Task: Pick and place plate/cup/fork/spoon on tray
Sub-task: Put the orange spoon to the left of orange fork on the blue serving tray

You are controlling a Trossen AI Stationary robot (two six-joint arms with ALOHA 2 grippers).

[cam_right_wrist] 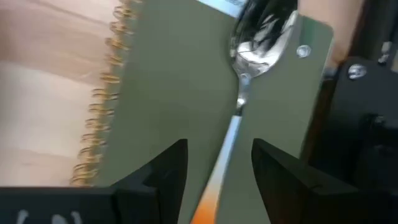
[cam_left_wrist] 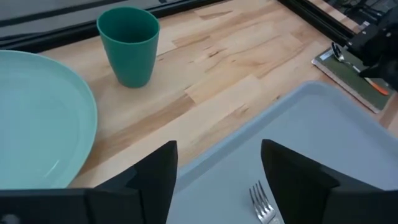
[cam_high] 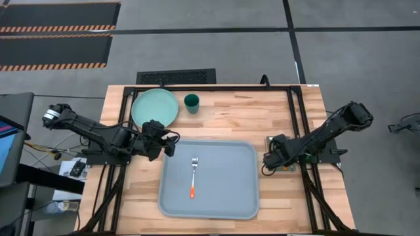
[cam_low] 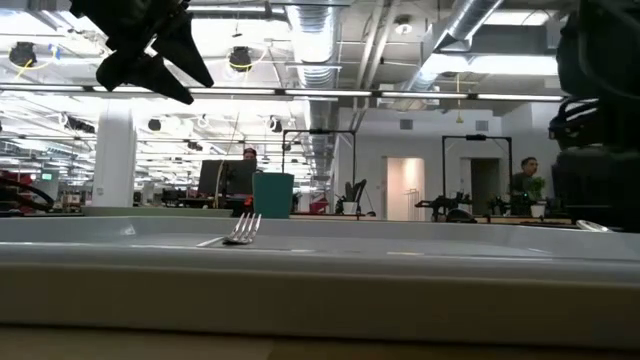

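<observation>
Pale blue-grey, the tray already has the fork on it, lying near the middle with the tines pointing to the far side. So one of the four things seems to be placed, and three remain. The plate and the cup stand on the wood of the table beyond the tray, just beside each other and both off the tray. The spoon lies on a grey-green pad at the right edge of the tray. The right gripper hangs low over the spoon handle with its fingers apart on both sides and holds nothing yet; I judge the spoon comes next. The left gripper hovers over the tray's far left corner, open and empty.
</observation>
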